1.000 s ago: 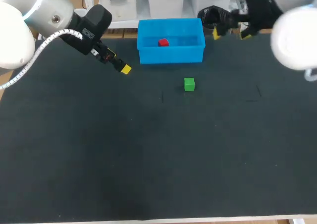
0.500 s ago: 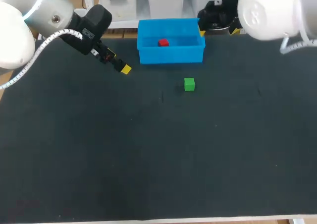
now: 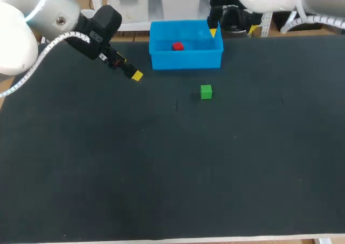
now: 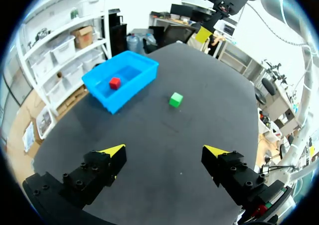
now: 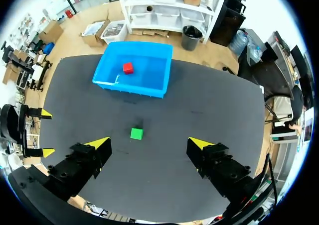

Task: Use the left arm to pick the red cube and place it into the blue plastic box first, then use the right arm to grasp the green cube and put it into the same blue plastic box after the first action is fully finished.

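As seen from above, red cube (image 3: 178, 46) inside blue box (image 3: 186, 60) at far edge of bench (image 3: 161, 174); green cube (image 3: 206, 92) on bench, near box front. Left tool (image 4: 164, 150) and right tool (image 5: 148, 143) both spread wide, gripping nothing.

A bench (image 3: 135, 174) is covered by a dark matte surface, evenly lit; faint marks are seen.

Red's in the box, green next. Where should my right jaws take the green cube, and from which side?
Probably straight down from above, pinching two opposite side faces of the green cube: it sits flat on the table, alone, apart from the blue box.
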You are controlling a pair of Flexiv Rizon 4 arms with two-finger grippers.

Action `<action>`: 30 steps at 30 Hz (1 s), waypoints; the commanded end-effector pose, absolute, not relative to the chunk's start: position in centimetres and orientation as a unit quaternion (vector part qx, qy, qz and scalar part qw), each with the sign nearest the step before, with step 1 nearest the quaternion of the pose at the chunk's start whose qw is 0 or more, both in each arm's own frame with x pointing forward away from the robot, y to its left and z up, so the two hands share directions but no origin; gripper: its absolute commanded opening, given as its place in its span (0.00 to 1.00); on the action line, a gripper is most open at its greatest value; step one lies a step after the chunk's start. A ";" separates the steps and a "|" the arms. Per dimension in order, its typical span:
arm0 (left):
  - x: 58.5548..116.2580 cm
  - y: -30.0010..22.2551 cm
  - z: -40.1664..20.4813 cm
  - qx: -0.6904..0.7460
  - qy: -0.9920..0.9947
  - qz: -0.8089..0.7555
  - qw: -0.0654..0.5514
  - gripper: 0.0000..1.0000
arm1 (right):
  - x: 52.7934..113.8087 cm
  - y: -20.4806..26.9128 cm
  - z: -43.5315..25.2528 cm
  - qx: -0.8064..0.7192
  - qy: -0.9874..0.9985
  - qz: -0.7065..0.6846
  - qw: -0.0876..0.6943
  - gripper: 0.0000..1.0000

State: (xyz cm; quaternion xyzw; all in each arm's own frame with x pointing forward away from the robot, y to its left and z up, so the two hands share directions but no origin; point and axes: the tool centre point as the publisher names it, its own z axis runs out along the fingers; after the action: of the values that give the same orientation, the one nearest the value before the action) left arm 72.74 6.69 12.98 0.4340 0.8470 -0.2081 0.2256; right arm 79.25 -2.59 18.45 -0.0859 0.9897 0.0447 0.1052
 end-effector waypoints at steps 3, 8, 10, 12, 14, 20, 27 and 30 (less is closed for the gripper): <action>72.8 6.8 12.9 0.435 0.846 -0.210 0.227 1.00 | 79.0 -0.9 18.4 -0.074 0.993 0.019 0.092 1.00; 72.8 6.8 12.9 0.435 0.846 -0.210 0.227 1.00 | 78.5 0.1 18.1 -0.067 0.994 0.011 0.086 1.00; 72.8 6.8 12.9 0.435 0.846 -0.210 0.227 1.00 | 78.4 0.5 17.9 -0.063 0.994 0.008 0.083 1.00; 72.8 6.8 12.9 0.435 0.846 -0.210 0.227 1.00 | 78.3 0.8 17.9 -0.057 0.995 0.003 0.080 1.00; 72.8 6.8 12.9 0.435 0.846 -0.210 0.227 1.00 | 78.3 1.1 17.8 -0.049 0.996 0.002 0.079 1.00; 72.8 6.8 12.9 0.435 0.846 -0.210 0.227 1.00 | 78.5 2.4 17.6 -0.030 0.996 0.004 0.084 1.00; 72.8 6.8 12.9 0.435 0.846 -0.210 0.227 1.00 | 78.6 4.0 17.1 -0.016 0.996 0.003 0.083 1.00; 72.8 6.8 12.9 0.435 0.846 -0.210 0.227 1.00 | 78.7 4.7 16.9 -0.013 0.996 0.007 0.087 1.00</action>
State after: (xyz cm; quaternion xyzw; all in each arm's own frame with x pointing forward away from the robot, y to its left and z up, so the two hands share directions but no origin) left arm 72.74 6.69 12.98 0.4339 0.8471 -0.2081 0.2256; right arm 78.53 4.18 17.16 -0.0141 0.9959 0.0123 0.0886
